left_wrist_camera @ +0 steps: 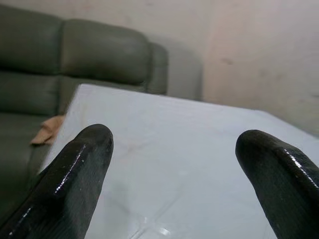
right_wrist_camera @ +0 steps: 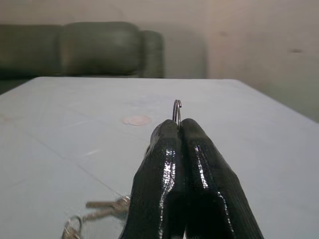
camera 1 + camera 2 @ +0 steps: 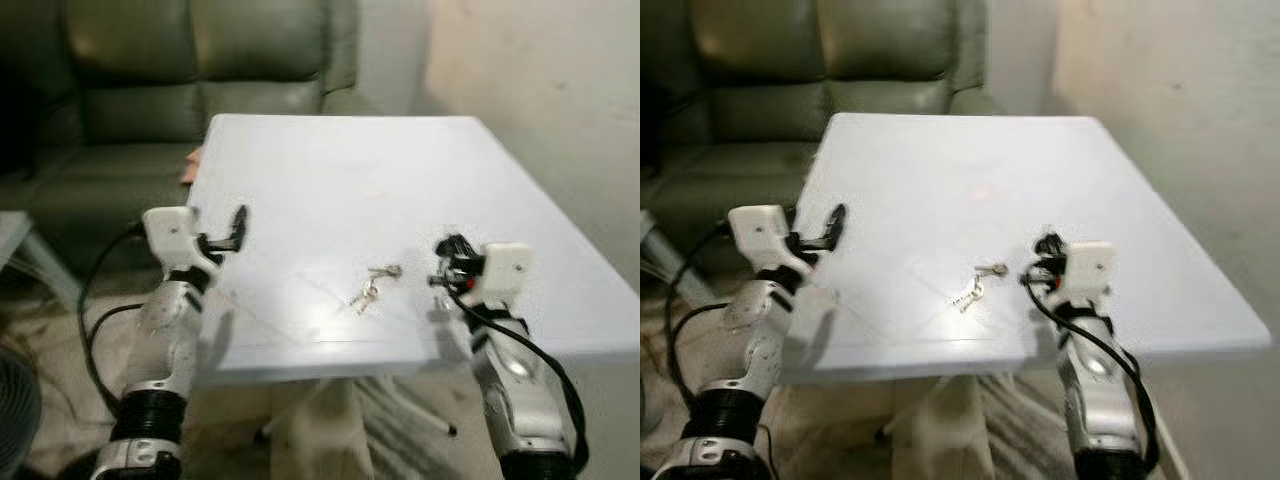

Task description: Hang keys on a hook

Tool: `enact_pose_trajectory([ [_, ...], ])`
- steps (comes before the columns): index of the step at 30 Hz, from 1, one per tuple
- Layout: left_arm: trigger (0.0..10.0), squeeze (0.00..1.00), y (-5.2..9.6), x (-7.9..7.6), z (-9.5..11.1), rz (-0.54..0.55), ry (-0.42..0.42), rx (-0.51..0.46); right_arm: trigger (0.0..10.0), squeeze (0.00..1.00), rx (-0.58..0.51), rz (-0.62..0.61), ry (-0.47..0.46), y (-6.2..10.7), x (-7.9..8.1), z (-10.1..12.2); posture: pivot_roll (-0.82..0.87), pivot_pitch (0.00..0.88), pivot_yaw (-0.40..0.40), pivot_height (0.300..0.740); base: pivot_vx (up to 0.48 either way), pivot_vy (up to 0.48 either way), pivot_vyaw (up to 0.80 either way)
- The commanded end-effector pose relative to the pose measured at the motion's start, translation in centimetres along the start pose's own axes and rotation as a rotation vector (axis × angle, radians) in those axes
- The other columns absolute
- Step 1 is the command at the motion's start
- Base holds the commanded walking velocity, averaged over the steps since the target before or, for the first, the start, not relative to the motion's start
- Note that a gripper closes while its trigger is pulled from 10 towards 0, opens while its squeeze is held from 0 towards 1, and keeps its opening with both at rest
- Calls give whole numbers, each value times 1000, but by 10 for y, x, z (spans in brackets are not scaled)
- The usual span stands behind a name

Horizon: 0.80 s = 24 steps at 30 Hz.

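My right fingers (image 2: 180,130) are pressed together on a thin ring (image 2: 177,110), mostly hidden behind them. Left fingers (image 1: 82,164) spread wide over the worktop (image 3: 330,190); keys (image 3: 372,285) look tiny and blurry.

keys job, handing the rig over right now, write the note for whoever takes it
Left gripper: open, holding nothing, over the left edge of the white table.
Right gripper: shut, a thin metal ring sticking up between its fingertips, low over the table's near right part.
Keys: a small bunch lying on the table near its front edge, just left of the right gripper.
Done: ring pinched, it seems.
Left: lift the keys, find a hook, hang them.
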State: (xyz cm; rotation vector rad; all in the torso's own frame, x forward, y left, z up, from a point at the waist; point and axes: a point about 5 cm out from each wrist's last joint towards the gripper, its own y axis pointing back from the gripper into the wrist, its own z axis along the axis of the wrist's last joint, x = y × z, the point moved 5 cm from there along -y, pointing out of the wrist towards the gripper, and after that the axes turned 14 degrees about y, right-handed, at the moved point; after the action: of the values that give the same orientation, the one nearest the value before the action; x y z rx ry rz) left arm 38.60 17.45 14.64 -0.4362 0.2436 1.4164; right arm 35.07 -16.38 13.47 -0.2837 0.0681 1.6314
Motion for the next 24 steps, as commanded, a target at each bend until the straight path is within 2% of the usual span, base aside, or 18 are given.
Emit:
enact_pose_trajectory([
  [1,10000,0,-4,-11,-1,-27,5,3,10000,0,-3,-15,8,0,-7,2,-29,0,22,740,0,0,-769],
  [16,10000,0,-6,-13,-2,-32,-6,15,10000,0,2,-21,8,1,-8,1,-33,0,26,740,0,0,-769],
  [18,10000,0,-6,-13,-1,-39,-52,21,10000,0,2,-22,7,1,-7,1,-31,0,25,740,0,0,-769],
  [20,10000,0,-6,-13,-3,-40,-62,34,10000,0,1,-21,6,1,-6,2,-33,0,27,740,0,0,-769],
  [24,10000,0,-6,-11,-1,-29,-71,24,10000,0,0,-19,5,1,-5,2,-35,0,29,740,0,-480,-769],
])
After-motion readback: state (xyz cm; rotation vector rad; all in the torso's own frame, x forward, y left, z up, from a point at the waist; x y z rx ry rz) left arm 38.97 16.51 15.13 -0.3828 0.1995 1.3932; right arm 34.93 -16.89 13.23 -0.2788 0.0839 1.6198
